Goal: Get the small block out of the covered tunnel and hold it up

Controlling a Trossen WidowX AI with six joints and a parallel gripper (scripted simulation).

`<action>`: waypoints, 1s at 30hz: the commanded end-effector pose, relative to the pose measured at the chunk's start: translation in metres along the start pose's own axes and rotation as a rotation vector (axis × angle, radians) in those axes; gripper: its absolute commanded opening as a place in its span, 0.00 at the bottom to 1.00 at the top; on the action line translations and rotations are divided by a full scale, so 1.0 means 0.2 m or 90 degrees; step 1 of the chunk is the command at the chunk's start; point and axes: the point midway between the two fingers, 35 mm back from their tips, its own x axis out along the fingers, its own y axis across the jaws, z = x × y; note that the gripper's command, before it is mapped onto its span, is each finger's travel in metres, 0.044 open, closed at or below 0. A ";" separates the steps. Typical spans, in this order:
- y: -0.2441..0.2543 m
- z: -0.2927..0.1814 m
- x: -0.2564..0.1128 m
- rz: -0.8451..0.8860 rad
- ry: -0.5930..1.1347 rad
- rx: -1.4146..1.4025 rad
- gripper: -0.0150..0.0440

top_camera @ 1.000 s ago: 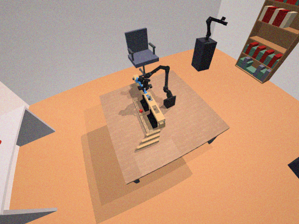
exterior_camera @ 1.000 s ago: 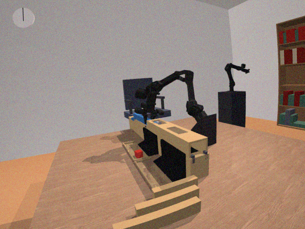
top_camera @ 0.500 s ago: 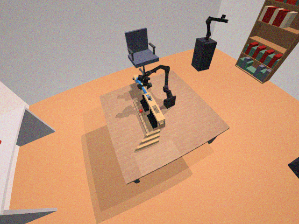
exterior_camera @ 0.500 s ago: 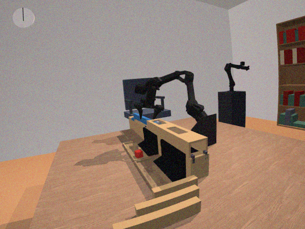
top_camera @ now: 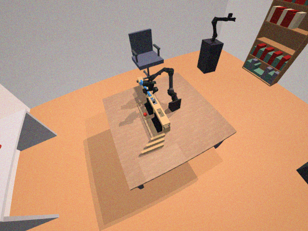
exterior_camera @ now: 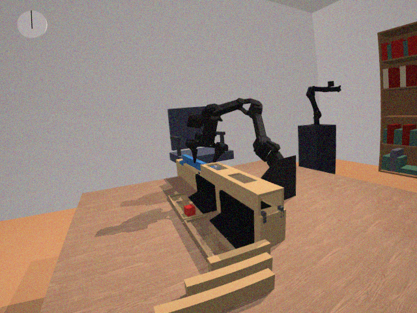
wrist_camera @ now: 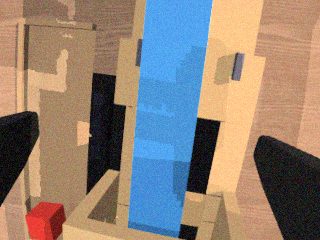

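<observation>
The gripper (top_camera: 149, 92) (exterior_camera: 204, 162) (wrist_camera: 150, 135) is spread wide over the far end, with nothing gripped; its fingers are set to either side of the blue handle (top_camera: 149, 93) (exterior_camera: 191, 162) (wrist_camera: 170, 120), a placement suited to taking or clearing that bar without shifting it. The handle is laid lengthwise along the channel and led into the wooden tunnel (top_camera: 164, 119) (exterior_camera: 269, 188) (wrist_camera: 80, 222), so that a straight pull or push could be passed to the cage. The red cube (top_camera: 145, 114) (exterior_camera: 189, 210) (wrist_camera: 44, 221) is seen outside, in the low tray (top_camera: 148, 126) (exterior_camera: 199, 237) (wrist_camera: 22, 65) along the left side; it is probably the task's block, already freed, in which case only grasping and lifting would be left. The wooden bars (top_camera: 154, 143) (exterior_camera: 229, 270) are laid roughly parallel at the near end. Most of the cage is hidden by the cover, with only scraps shown through the roof openings. In the wrist view the cube is seen low at the left, and the tunnel is cut off by the lower edge.
</observation>
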 end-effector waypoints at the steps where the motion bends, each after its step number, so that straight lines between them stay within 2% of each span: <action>1: -0.01 -0.01 0.03 -0.003 0.000 -0.005 1.00; 18: -0.04 -0.03 0.16 -0.002 -0.002 -0.005 1.00; 30: -0.03 -0.02 0.14 -0.001 -0.003 0.000 0.47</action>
